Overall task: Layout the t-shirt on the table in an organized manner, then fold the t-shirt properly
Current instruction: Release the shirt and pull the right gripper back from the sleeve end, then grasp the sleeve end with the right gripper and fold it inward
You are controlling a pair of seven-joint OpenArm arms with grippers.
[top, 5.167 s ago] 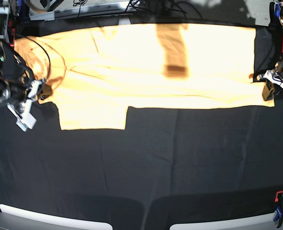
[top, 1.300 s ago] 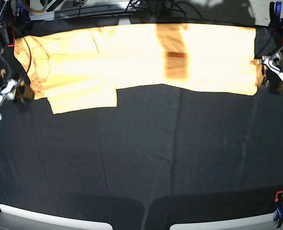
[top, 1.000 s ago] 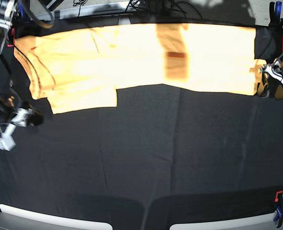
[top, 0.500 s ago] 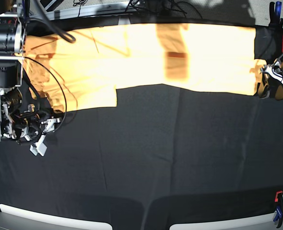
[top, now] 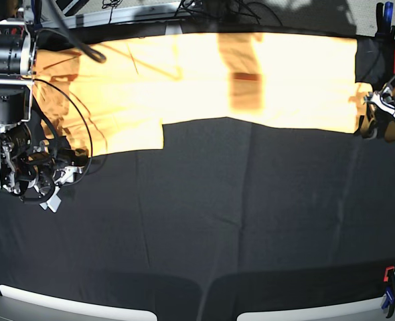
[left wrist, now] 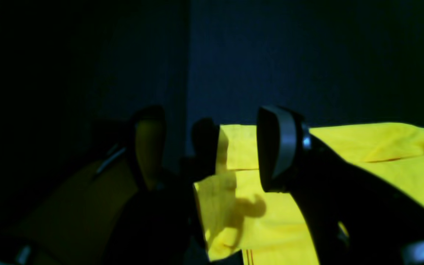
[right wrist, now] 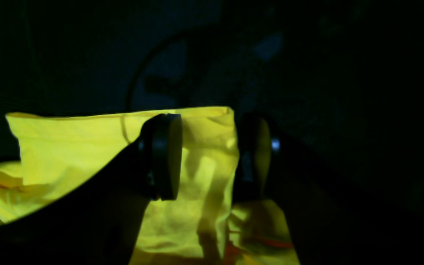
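One creased yellow cotton t-shirt (top: 197,80), folded long, on matte black cloth (top: 184,221)

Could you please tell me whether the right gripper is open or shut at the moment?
Open: in the right wrist view, the right gripper has its two fingers standing apart, with the t-shirt visible between them.

Open black cloth (top: 184,221) below shirt (top: 204,80)

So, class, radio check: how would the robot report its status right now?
Left hand open, shirt corner near fingers. Right hand open, shirt edge between fingers. Light orange-yellow t-shirt spread wide, creased at right hand's end.
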